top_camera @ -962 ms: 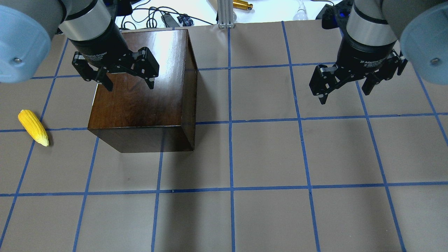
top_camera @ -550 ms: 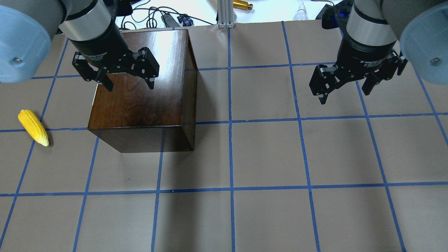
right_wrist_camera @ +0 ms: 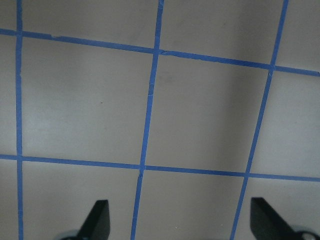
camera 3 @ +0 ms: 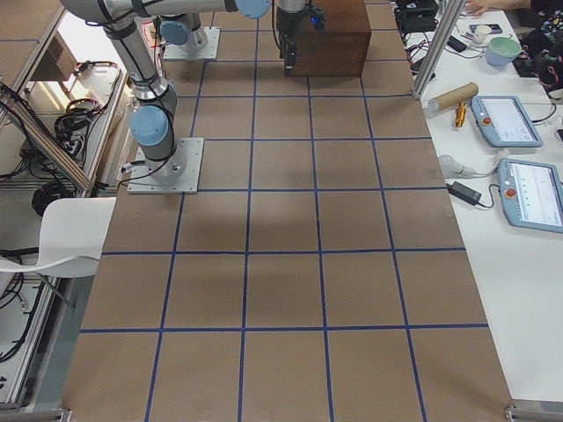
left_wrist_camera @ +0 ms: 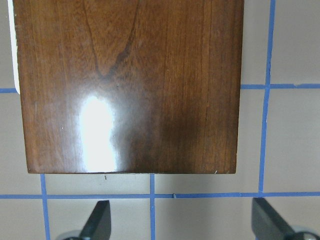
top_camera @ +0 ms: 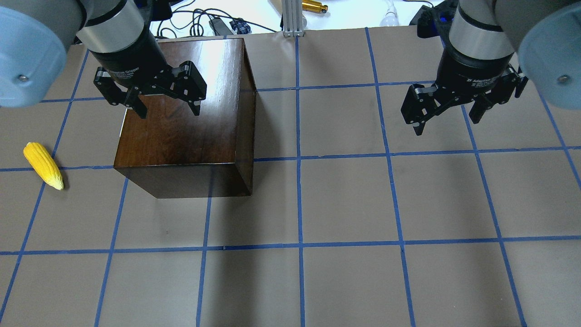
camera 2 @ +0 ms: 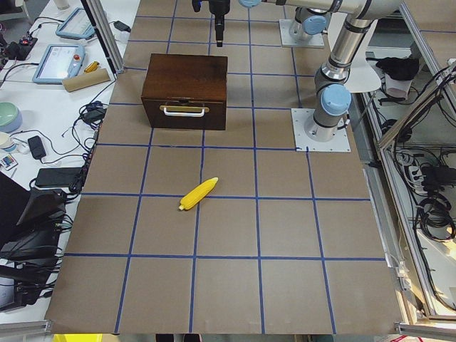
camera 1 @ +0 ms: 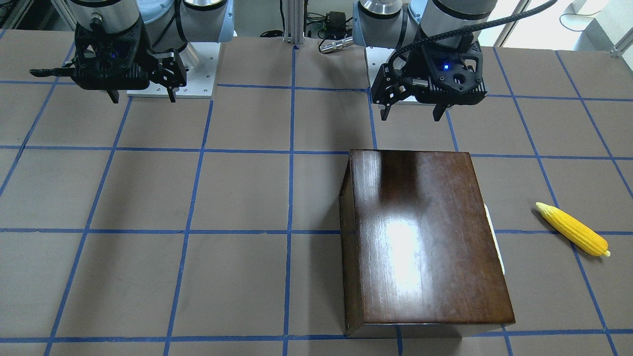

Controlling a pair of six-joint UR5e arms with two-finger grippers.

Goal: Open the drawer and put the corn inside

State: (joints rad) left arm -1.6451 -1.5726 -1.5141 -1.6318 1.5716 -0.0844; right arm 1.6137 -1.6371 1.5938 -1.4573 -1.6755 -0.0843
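Observation:
The glossy dark-brown box [top_camera: 181,127] stands on the table's left half; it also shows in the front view [camera 1: 425,237] and the left wrist view [left_wrist_camera: 130,85]. Its drawer [camera 2: 184,114] is shut, and its front with a pale pull faces the robot's left. The yellow corn [top_camera: 43,165] lies on the table left of the box, apart from it, and also shows in the front view [camera 1: 572,229] and the exterior left view [camera 2: 198,194]. My left gripper [top_camera: 169,111] is open and empty, high over the box's robot-side edge. My right gripper [top_camera: 447,125] is open and empty above bare table at the right.
The table [top_camera: 345,204] is brown with a blue tape grid. An aluminium post [top_camera: 290,18] and cables [top_camera: 199,22] sit past the far edge. The arm base plates [camera 1: 173,69] are on the robot's side. Tablets [camera 3: 506,119] lie on a side bench.

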